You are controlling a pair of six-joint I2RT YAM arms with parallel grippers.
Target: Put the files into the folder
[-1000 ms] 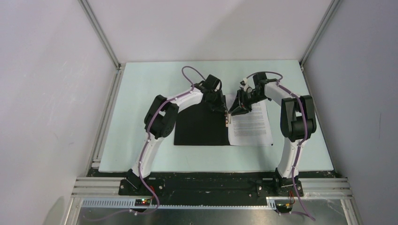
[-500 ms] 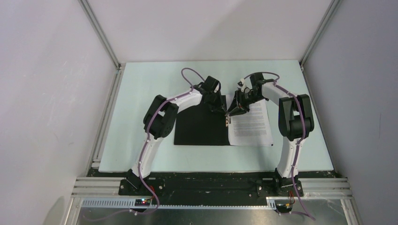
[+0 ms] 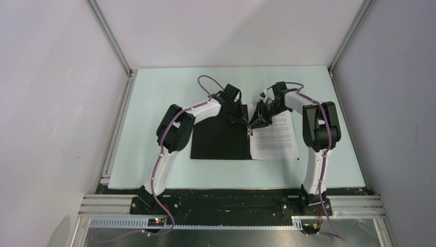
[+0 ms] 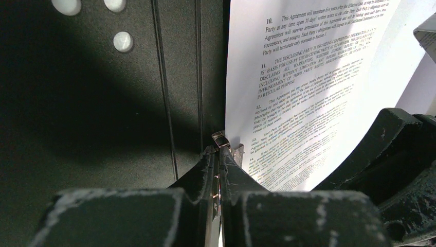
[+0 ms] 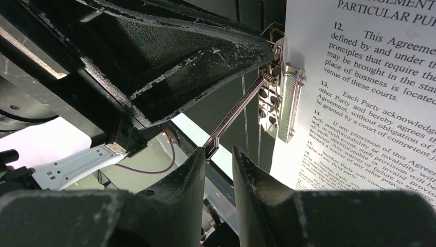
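The folder (image 3: pixel 218 139) lies spread open, black side up. The files (image 3: pixel 275 136) lie on its right half as a white printed sheet, also in the left wrist view (image 4: pixel 308 77) and the right wrist view (image 5: pixel 360 103). The metal clip (image 5: pixel 283 103) sits at the sheet's left edge by the spine. My left gripper (image 3: pixel 246 123) is shut on the clip's far end (image 4: pixel 221 140). My right gripper (image 5: pixel 220 152) is open a narrow gap, and the raised clip lever (image 5: pixel 236 113) ends at its left fingertip (image 5: pixel 198 157). Both grippers meet over the spine (image 3: pixel 253 125).
The folder rests on a pale green mat (image 3: pixel 154 103) between grey walls with aluminium frame posts (image 3: pixel 110 38). Both arms arch inward over the folder's far edge. A purple cable (image 3: pixel 205 80) loops above the left wrist.
My right gripper has moved down, closing in on the clip and my left gripper. The left gripper, folder and sheet have stayed put.
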